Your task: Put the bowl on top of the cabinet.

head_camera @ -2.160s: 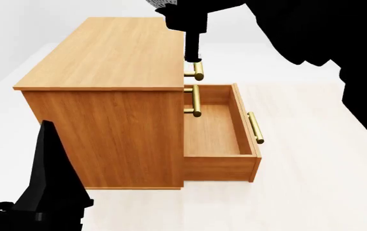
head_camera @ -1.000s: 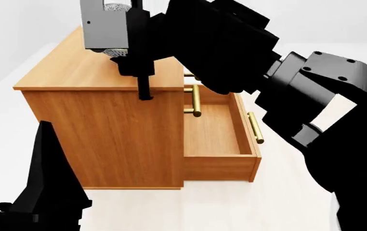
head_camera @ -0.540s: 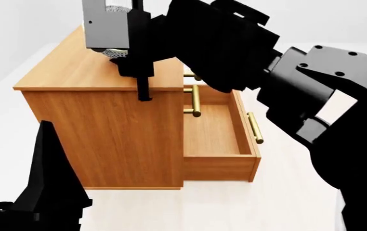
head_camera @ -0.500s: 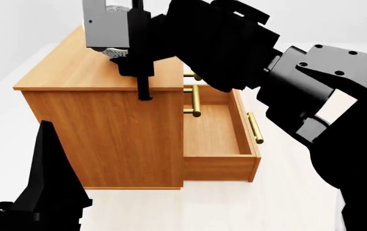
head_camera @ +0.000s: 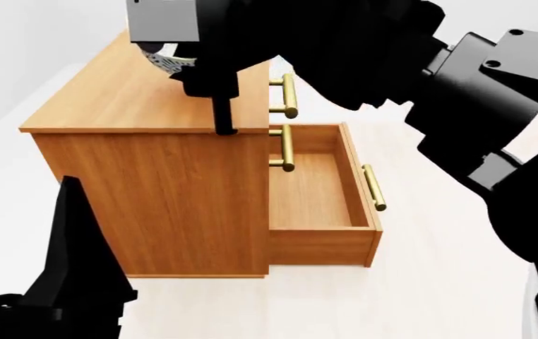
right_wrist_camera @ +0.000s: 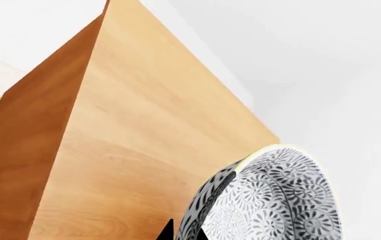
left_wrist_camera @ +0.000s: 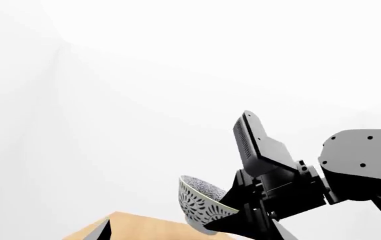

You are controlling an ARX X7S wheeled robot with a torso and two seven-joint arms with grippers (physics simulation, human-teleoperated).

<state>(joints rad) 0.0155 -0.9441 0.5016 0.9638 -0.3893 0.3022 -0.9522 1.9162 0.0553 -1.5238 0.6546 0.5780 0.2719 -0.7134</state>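
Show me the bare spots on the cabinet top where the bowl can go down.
The cabinet top shows bare wood from its near front edge back toward the left corner; nothing visibly rests on it. The bowl, tilted in the right gripper, hangs over the middle-right part, so that side near the handles is crowded by the arm. The open drawer is also empty.

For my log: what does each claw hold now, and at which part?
Right claw holds the bowl by its rim, above the cabinet. Left claw holds nothing.
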